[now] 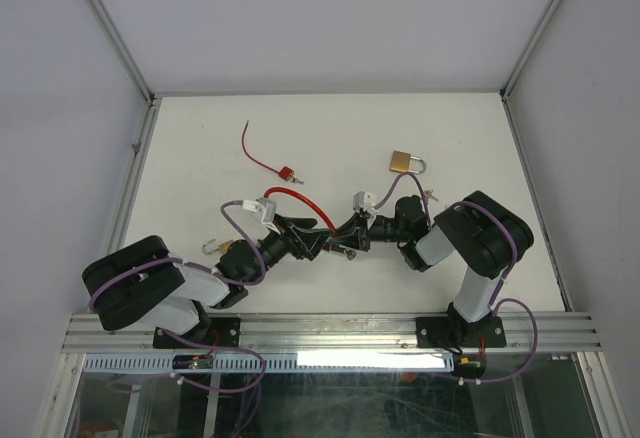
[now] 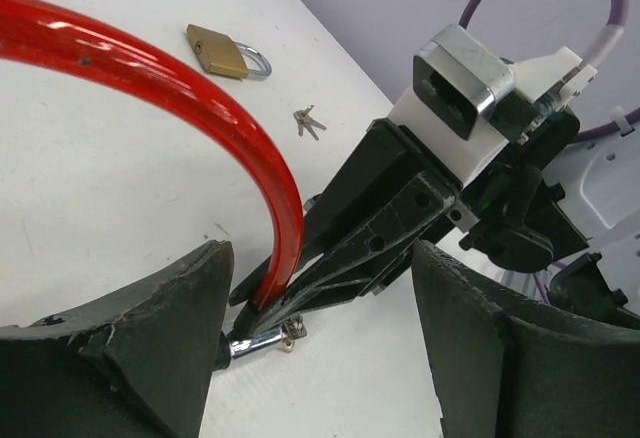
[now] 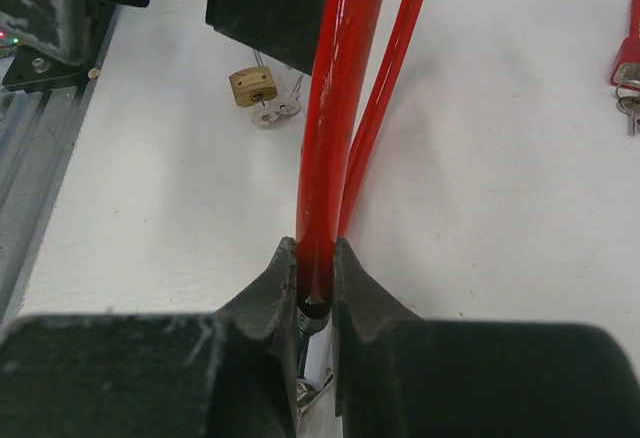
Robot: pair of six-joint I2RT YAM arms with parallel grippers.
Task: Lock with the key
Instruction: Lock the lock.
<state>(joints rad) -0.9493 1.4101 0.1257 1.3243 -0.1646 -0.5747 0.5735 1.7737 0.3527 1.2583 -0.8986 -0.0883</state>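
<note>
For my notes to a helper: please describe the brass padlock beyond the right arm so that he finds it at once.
On the white table, look at the far right part, just beyond the right arm. There lies a brass padlock with a silver shackle, nothing touching it. The other brass padlock lies by the left arm, keys against it.

White table (image 1: 200, 138), four loose items logged. The large brass padlock (image 1: 405, 163) lay flat at the far right and served as reference. A pair of keys (image 2: 308, 123) lay near it on the side toward the arms. A thin red cable (image 1: 252, 148) lay well to its left. A small brass padlock (image 3: 253, 86), with a key bunch (image 3: 275, 110) touching it, lay well apart, left of the reference and nearer the arms.
</note>
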